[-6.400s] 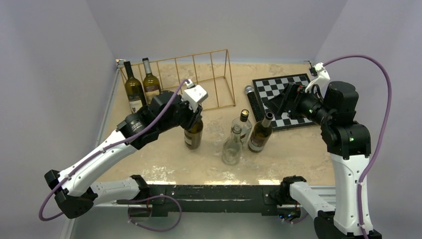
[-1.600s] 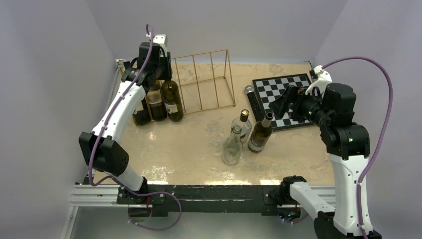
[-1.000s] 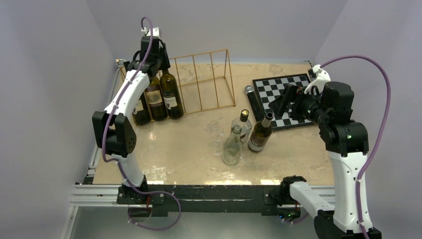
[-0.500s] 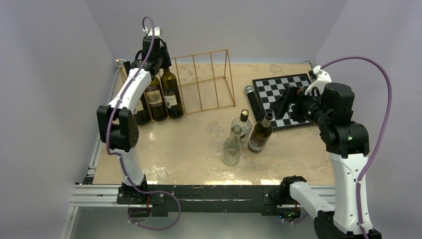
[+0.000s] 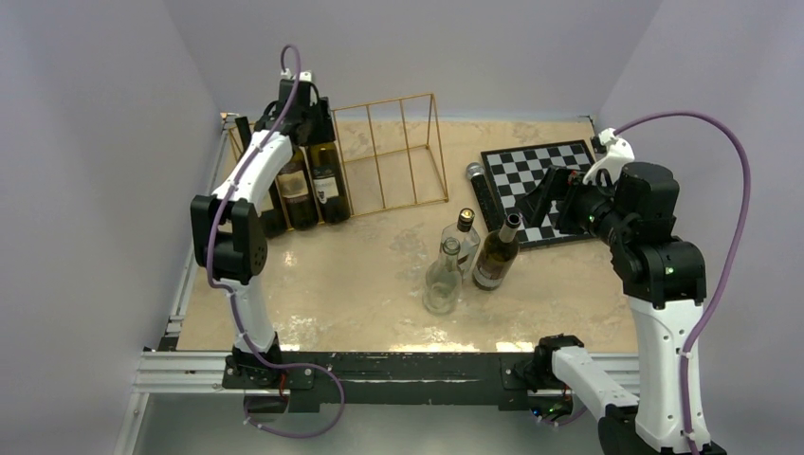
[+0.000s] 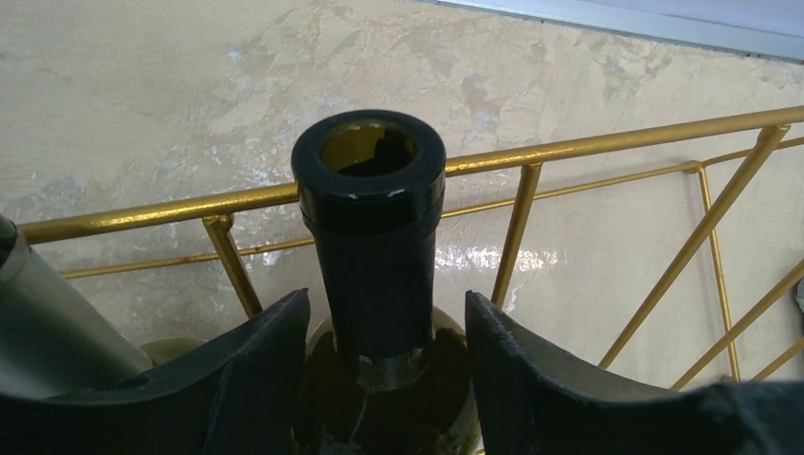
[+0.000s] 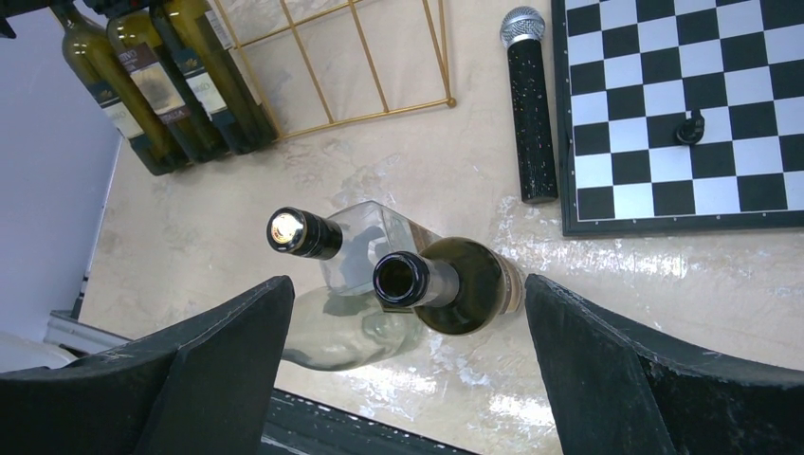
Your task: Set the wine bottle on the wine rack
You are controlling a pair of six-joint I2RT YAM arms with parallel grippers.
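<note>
Dark green glass wine bottle (image 6: 370, 237) leans at a slant at the left end of the long gold wire rack (image 5: 398, 152), just beside two other labelled bottles (image 5: 296, 185)
The left tool (image 6: 384, 318) straddles its neck, jaws apart with a gap on each side, grasping nothing; the right tool (image 7: 406, 289) hangs wide open and empty. The glass is probably heavy, rigid, slick and breakable, and the neck just under the lip looks like the safest hold. The beige marbled surface (image 5: 379, 275) is hard and glossy, so a tipped bottle could roll. Plain lilac walls enclose it

glossy glass wine bottle (image 6: 370, 237), shiny gold-wire wine rack (image 6: 607, 142)
</note>
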